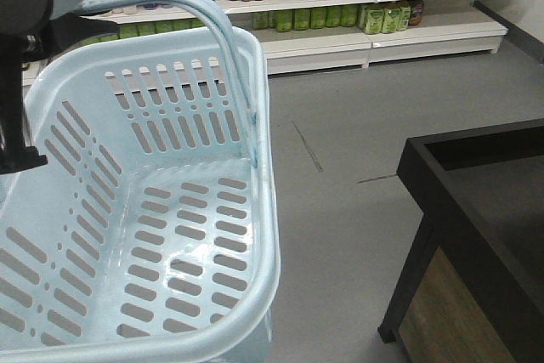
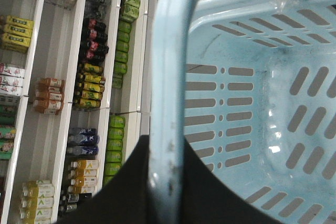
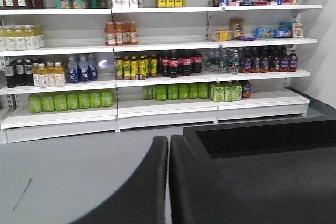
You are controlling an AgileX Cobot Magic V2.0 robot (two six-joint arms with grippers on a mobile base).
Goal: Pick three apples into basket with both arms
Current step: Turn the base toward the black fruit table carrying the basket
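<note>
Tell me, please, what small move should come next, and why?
Probably turn the body right toward the black stand: the basket is empty, no apples show, and the shut right gripper faces the shelves.

You have a pale blue basket (image 1: pixel 270 235) slot-patterned throughout, grey floor (image 1: pixel 340 167), black worktop (image 1: pixel 476 135) with brown wood-grain side, white shelves (image 3: pixel 157 109), green bottles (image 3: pixel 71 100), black right tool (image 3: pixel 168 140).
</note>
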